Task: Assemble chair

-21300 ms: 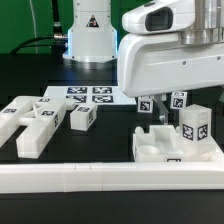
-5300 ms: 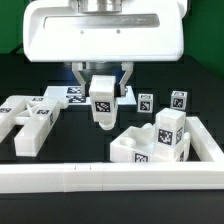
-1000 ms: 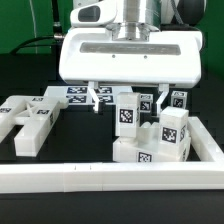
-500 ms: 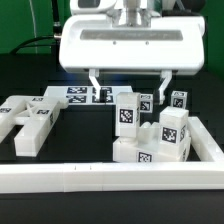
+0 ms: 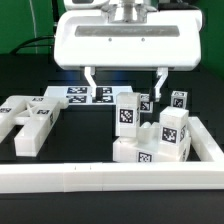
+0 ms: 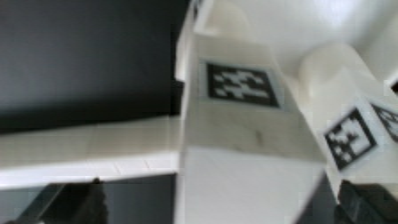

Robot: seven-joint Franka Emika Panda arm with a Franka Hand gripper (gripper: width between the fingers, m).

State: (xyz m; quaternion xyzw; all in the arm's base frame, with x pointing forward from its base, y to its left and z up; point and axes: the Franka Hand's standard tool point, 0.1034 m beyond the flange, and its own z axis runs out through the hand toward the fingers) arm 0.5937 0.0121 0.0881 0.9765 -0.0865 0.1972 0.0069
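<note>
Chair seat [image 5: 150,153] sat in the corner of the long white rail [image 5: 100,178], carrying two upright posts; the step was a clean retreat, and I judged I should rise straight, without sideways drift, so neither finger [image 5: 88,77] clipped the post [image 5: 127,112] on the exterior view's left. My claw [image 5: 125,78] hung released and empty above that post; a second earlier its fingers had flanked the post's top.

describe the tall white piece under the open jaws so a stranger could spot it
Follow the long white rail across the front to its corner on the exterior view's right, where a low seat piece sits. The upright bar rises at its end toward the exterior view's left. It is taller and slimmer than the tagged block beside it.
</note>
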